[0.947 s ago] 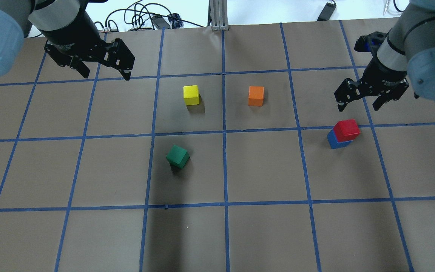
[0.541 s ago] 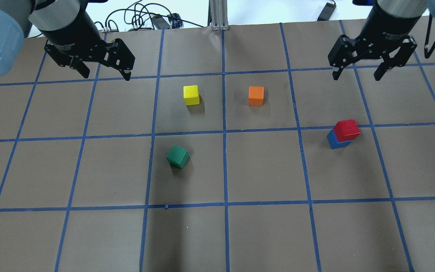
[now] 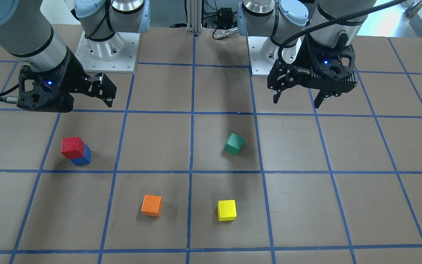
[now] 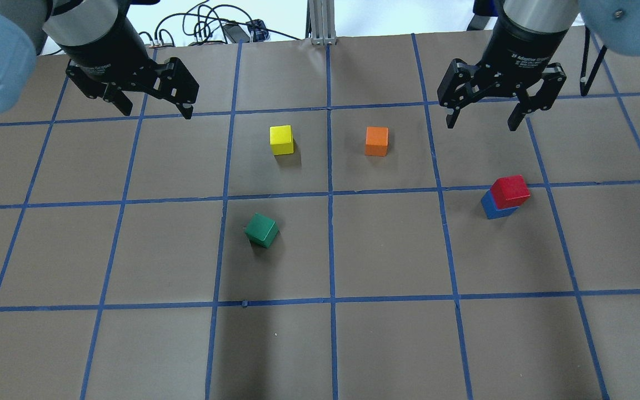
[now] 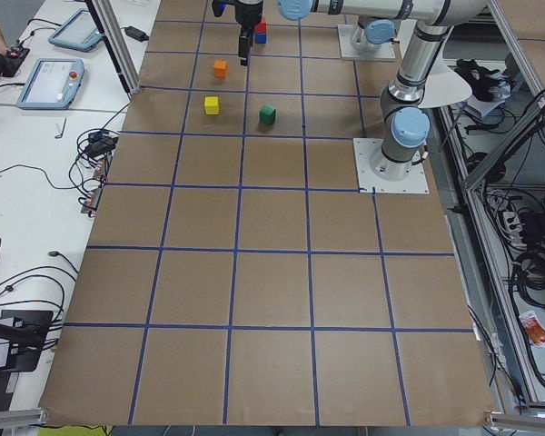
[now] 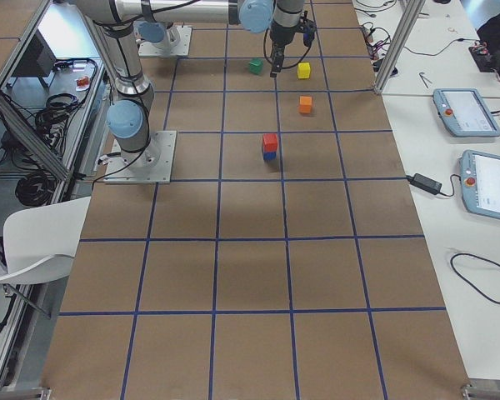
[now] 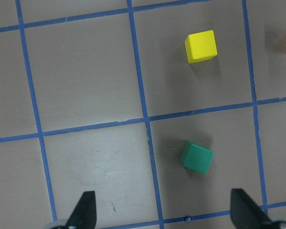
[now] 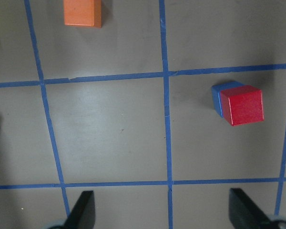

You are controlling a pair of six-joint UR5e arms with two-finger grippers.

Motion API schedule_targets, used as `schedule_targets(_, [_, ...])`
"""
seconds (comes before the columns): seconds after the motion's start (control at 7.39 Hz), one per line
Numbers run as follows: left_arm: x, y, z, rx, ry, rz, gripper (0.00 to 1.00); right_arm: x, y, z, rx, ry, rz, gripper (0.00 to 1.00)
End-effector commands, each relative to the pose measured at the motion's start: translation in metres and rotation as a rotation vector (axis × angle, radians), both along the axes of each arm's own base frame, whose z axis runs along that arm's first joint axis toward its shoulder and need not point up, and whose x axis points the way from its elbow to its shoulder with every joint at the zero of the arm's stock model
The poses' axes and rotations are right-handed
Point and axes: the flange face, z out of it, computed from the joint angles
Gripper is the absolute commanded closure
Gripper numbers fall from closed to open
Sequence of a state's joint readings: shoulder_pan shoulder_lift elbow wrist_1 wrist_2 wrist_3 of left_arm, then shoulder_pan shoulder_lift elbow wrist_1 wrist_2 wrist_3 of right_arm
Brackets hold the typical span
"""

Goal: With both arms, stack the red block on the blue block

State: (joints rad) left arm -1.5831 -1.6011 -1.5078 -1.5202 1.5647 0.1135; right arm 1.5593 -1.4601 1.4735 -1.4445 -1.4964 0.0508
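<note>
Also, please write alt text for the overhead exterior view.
The red block sits on the blue block at the right of the table. The left gripper and right gripper hang open farther back. Standing apart: yellow block, orange block, green block.

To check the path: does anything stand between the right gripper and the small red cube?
Nothing visible does. The open right gripper hangs apart from the small matte red cube, already resting on the small blue cube.

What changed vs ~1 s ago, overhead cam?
The right gripper, open and empty, pulled away from the red block and shifted toward the orange block. The red block stays on the blue block. The left gripper, also open, the yellow block, orange block and green block did not move.
</note>
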Motion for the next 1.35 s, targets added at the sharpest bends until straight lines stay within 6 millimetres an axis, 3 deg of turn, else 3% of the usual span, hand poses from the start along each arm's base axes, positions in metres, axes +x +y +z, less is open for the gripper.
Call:
schedule_targets(0.0, [0.000,0.000,0.000,0.000,0.000,0.000,0.00,0.006,0.004,-0.007,0.020,0.013,-0.054,0.00])
schedule_targets(0.54, [0.001,0.000,0.001,-0.001,0.000,0.002,0.00,0.018,0.006,-0.006,-0.020,0.079,-0.073,0.00])
schedule_targets(1.22, [0.000,0.000,0.000,0.000,0.000,0.000,0.00,0.009,0.002,-0.008,-0.019,0.079,-0.090,0.00])
